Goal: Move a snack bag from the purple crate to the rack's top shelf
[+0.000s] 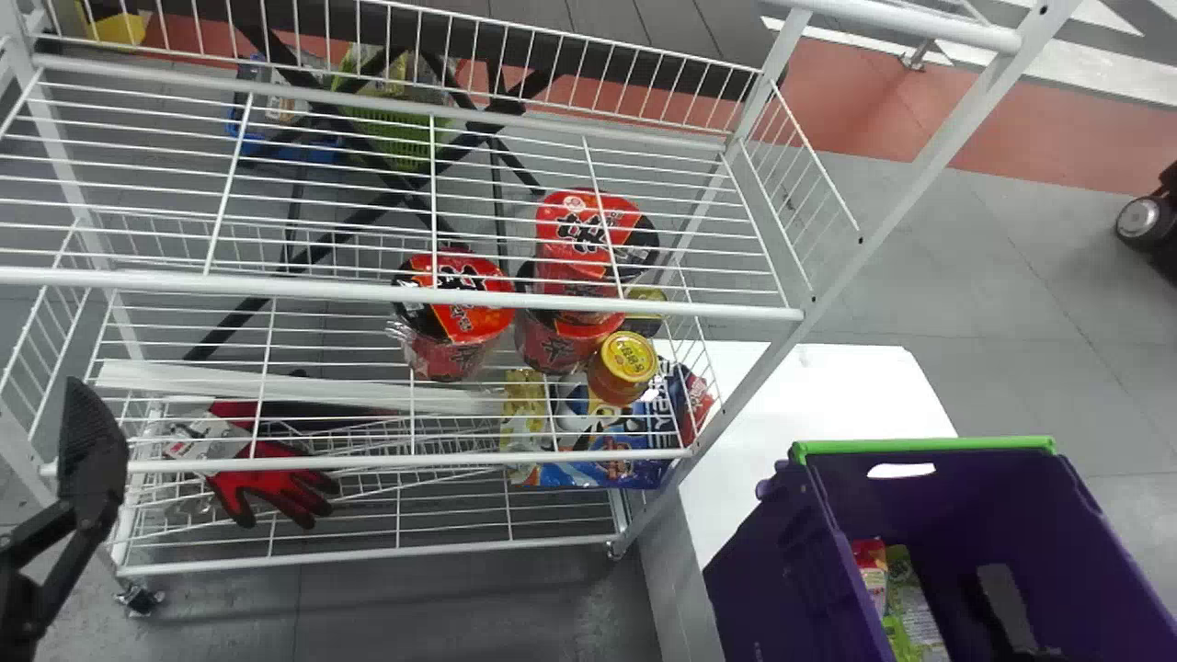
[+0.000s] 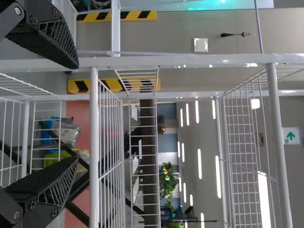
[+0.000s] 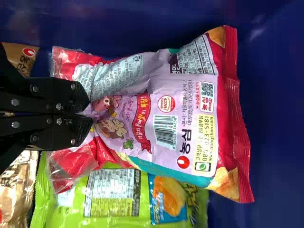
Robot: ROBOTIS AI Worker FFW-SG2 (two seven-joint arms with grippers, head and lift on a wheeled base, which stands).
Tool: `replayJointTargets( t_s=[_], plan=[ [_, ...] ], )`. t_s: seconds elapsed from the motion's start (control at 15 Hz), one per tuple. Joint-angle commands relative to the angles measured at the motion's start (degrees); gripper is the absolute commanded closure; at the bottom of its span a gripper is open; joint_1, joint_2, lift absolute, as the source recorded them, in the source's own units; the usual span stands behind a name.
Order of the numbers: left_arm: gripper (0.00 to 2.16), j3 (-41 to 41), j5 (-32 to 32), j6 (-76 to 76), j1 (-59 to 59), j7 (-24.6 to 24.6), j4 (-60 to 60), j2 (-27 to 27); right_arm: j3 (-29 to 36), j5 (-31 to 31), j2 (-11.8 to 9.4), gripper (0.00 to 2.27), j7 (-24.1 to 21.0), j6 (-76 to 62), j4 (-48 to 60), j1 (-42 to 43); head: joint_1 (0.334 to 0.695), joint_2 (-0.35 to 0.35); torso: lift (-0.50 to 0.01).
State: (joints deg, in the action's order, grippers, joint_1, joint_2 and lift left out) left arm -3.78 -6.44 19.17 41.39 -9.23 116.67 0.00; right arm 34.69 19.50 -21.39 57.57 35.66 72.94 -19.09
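One small fold of the red-and-lilac snack bag (image 3: 159, 107) sits pinched in the right tool (image 3: 90, 113), inside the purple crate (image 1: 782, 561); that shallow bite could slip under the bag's weight. The left tool (image 2: 78, 112) stands wide beside the rack (image 2: 94, 142).

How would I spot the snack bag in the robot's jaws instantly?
Beside the white wire rack stands a purple plastic crate with one green edge. Inside, the right arm's black jaws pinch the crumpled snack bag. Its lilac middle and red ends set it apart from the lime-green bag and gold bag nearby.
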Motion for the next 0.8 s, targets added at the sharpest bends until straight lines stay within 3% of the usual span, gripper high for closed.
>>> replayJointTargets(
  t_s=[0.0,0.73],
  plan=[
    [0.14,0.0,0.2,-0.1,-0.5,0.0,-0.3,-0.1,0.6,0.0,-0.1,1.48,0.2,0.3,0.6,-0.1,0.695,-0.350,-0.416],
    [0.14,0.0,0.3,-1.6,-1.8,0.2,-0.3,-0.1,2.4,-0.7,0.7,1.48,1.3,1.0,3.8,-0.9,0.695,-0.350,-0.372]
  ],
)
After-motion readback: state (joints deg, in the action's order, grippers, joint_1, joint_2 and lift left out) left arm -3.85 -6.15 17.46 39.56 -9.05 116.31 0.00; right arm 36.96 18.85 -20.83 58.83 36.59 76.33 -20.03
